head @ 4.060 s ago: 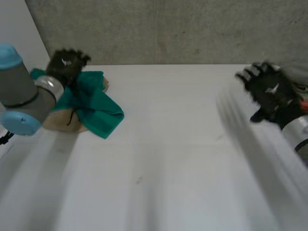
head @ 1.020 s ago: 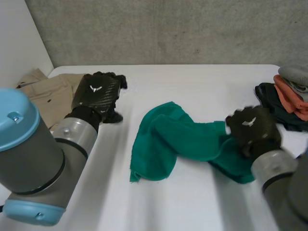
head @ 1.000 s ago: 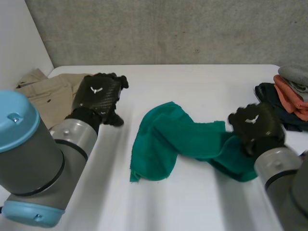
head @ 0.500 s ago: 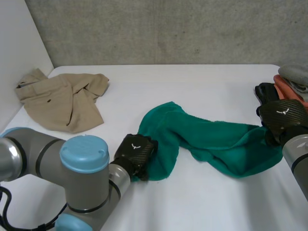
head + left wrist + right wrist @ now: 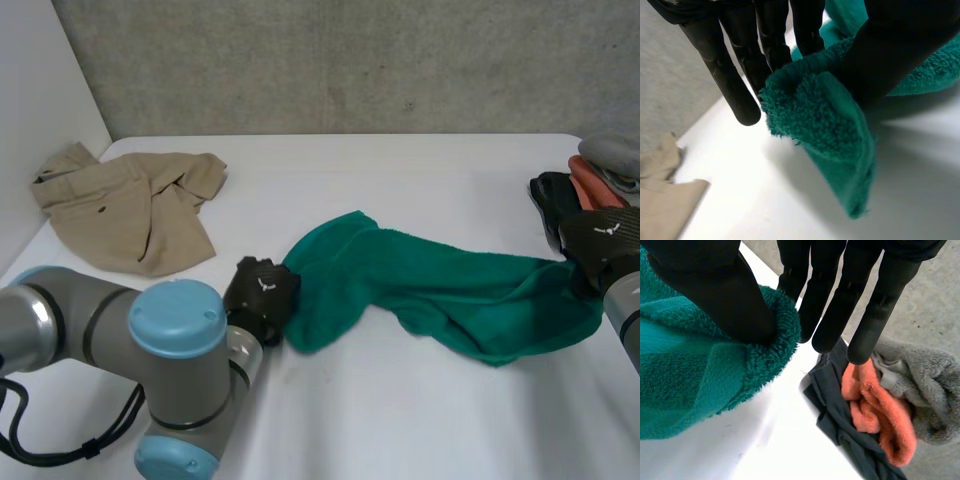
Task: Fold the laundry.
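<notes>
A green towel (image 5: 440, 290) lies stretched across the middle of the white table (image 5: 400, 180), bunched and twisted. My left hand (image 5: 262, 296) holds its left end; in the left wrist view the thumb and fingers (image 5: 765, 45) pinch a corner of the green towel (image 5: 825, 120), which hangs down below the grip. My right hand (image 5: 602, 243) holds the right end; in the right wrist view the thumb presses the green towel's (image 5: 700, 375) edge against the fingers (image 5: 825, 300).
A crumpled beige garment (image 5: 130, 205) lies at the table's far left, seen also beyond my left hand (image 5: 660, 195). A pile of dark grey, orange and light grey cloths (image 5: 590, 175) sits at the right edge, just past my right hand's fingertips (image 5: 875, 410).
My left hand came down from near the beige garment to the towel's left end and pinched it. My right hand drew the other end rightward, stretching the towel out.
</notes>
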